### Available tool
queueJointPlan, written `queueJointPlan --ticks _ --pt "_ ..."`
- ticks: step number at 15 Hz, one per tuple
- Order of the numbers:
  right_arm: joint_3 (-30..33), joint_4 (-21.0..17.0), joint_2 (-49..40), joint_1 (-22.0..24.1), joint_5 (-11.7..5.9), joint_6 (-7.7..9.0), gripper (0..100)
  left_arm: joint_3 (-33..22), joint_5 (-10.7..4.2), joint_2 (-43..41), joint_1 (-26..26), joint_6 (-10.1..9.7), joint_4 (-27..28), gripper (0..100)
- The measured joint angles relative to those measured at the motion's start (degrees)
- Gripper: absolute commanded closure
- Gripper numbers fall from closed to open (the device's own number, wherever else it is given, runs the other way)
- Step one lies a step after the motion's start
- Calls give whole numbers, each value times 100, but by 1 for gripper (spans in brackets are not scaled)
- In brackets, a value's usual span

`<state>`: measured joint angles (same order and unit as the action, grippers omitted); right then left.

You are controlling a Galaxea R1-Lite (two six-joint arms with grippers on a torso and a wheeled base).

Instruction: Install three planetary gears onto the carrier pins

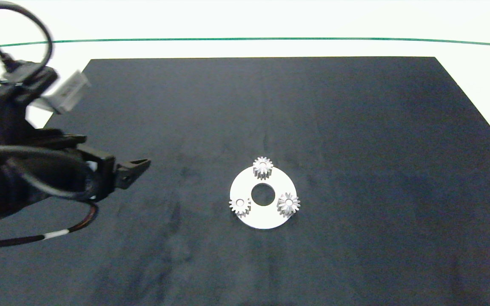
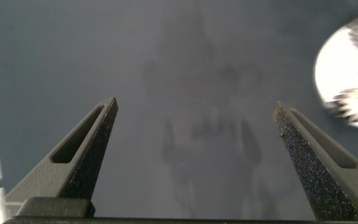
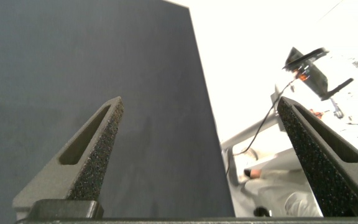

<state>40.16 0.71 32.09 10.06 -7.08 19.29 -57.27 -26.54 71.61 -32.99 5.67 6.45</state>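
Observation:
The white carrier disc (image 1: 263,221) lies flat on the black mat, a little in front of the middle. Three silvery planetary gears sit on it around its centre hole: one at the back (image 1: 263,167), one front left (image 1: 240,205), one front right (image 1: 288,204). The carrier pins are mostly hidden inside the gears' centre holes. My left gripper (image 1: 138,168) hovers well to the left of the disc, open and empty (image 2: 196,106); its wrist view catches the disc (image 2: 337,68) at the edge. My right gripper (image 3: 200,101) is open, empty and outside the head view.
The black mat (image 1: 355,148) covers most of the white table, with a green line (image 1: 270,39) along the back. The left arm's cables (image 1: 58,233) hang over the mat's left side. The right wrist view shows the mat's edge (image 3: 204,124) and equipment beyond.

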Motion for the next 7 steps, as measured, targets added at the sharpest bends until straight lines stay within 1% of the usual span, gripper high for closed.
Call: queueJointPlan --ticks 2,4,5,7 --pt "-226 -50 -568 27 12 -49 0 763 -24 -1051 507 168 -389 0" --pt "-474 -230 -1164 5 33 -127 0 1226 -35 -2053 1185 299 -555 0" --pt "-571 -451 -1451 -113 33 -197 0 1438 -38 -2575 1574 339 -590 0" --pt "-680 -969 -1941 -618 15 -293 0 1852 -33 -3515 2061 463 -631 0"
